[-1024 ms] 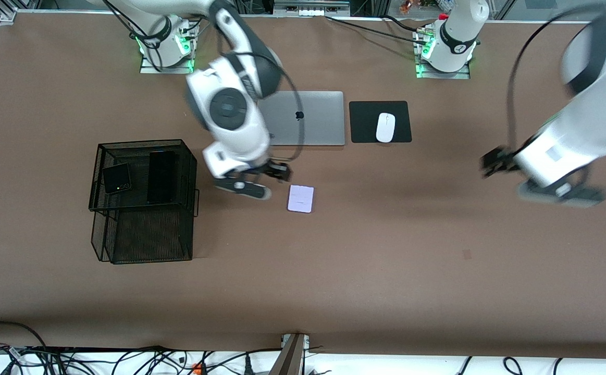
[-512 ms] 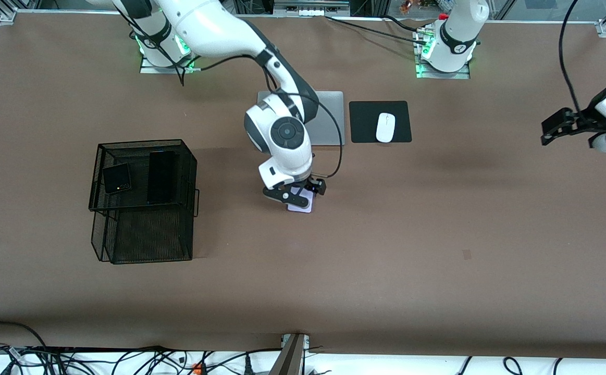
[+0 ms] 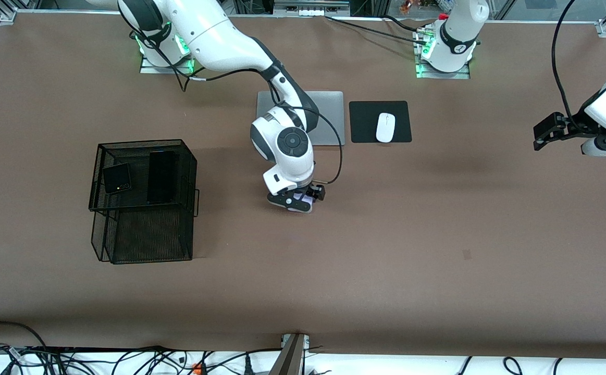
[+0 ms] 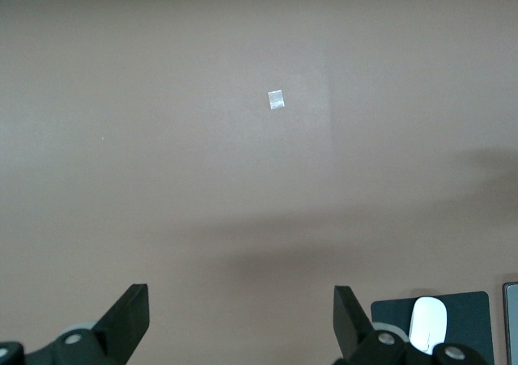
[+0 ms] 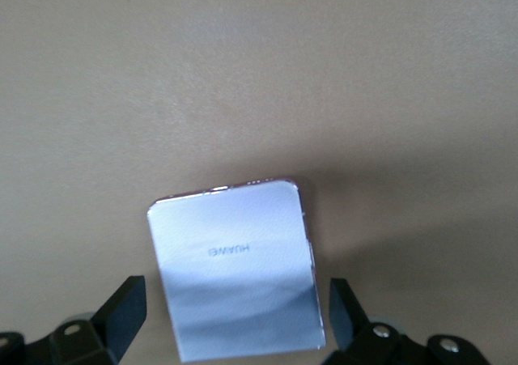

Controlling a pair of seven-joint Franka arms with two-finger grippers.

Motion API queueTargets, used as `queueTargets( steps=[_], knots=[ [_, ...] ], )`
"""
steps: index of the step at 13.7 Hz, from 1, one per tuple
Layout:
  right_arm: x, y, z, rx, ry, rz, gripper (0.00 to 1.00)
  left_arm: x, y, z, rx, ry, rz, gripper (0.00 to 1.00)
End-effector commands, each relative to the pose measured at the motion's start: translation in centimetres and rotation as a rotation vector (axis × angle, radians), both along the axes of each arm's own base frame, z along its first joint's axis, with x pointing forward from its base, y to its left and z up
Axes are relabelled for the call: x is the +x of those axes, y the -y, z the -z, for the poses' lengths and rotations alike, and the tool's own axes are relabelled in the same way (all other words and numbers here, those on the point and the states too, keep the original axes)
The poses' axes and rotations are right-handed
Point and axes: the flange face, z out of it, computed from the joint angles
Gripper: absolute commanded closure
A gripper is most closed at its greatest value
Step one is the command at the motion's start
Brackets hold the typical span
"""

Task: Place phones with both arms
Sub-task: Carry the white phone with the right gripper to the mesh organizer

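The pale lavender flip phone (image 5: 235, 268) lies flat on the table and shows as a sliver under the right hand in the front view (image 3: 307, 200). My right gripper (image 3: 303, 200) is low over it, open, with one finger on each side of the phone and not touching it; it also shows in the right wrist view (image 5: 235, 316). The black flip phone (image 3: 116, 178) and the long black slab phone (image 3: 161, 177) lie on top of the black mesh basket (image 3: 144, 200). My left gripper (image 3: 545, 133) is open and empty, high over the table top at the left arm's end, and shows in the left wrist view (image 4: 240, 316).
A silver laptop (image 3: 329, 117) lies closed farther from the front camera than the lavender phone, partly hidden by the right arm. A white mouse (image 3: 385, 127) sits on a black pad (image 3: 402, 122) beside it. The left wrist view shows the mouse (image 4: 426, 320) and a small pale mark (image 4: 276, 99) on the table.
My right arm has swung from beside the basket to over the lavender phone and come down low above it. My left arm has pulled back toward its end of the table and now holds nearly still.
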Motion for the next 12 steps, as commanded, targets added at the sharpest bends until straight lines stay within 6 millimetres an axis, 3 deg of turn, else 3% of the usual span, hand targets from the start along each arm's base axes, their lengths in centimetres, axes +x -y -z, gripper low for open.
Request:
queueTargets(
  steps=[1,3,4,5,6,7,8,10,12],
  knots=[
    [0.1,-0.6,0.8,-0.011,0.026,-0.006,0.0,0.5,-0.1,-0.1,-0.019,0.007,-0.003,0.0],
    [0.2,-0.7,1.1,-0.001,0.037,-0.008,0.0,0.5,-0.1,-0.1,-0.019,0.007,-0.004,0.0],
    [0.1,-0.7,1.5,-0.004,0.036,-0.012,0.16,0.5,0.0,-0.1,-0.018,0.007,-0.003,0.0],
    [0.2,-0.6,1.4,-0.006,0.037,-0.02,0.51,0.7,0.0,-0.3,-0.017,0.012,-0.003,0.0],
    [0.3,-0.6,0.9,-0.008,0.037,-0.023,0.75,0.7,0.0,-0.3,-0.017,0.01,-0.003,0.0],
    [0.4,-0.5,0.2,-0.013,0.037,-0.026,0.85,0.7,0.0,-0.3,-0.017,0.01,-0.003,0.0],
    [0.4,-0.2,-0.1,-0.037,0.012,-0.024,0.9,0.7,0.0,-0.2,-0.019,0.01,-0.003,0.0],
    [1.2,-0.8,-5.5,-0.054,-0.012,-0.019,0.91,0.7,0.0,-0.3,-0.019,0.01,-0.003,0.0],
    [1.9,0.2,-11.0,-0.086,-0.066,-0.032,0.91,0.7,-0.2,-0.3,-0.019,0.009,-0.006,0.0]
  ],
)
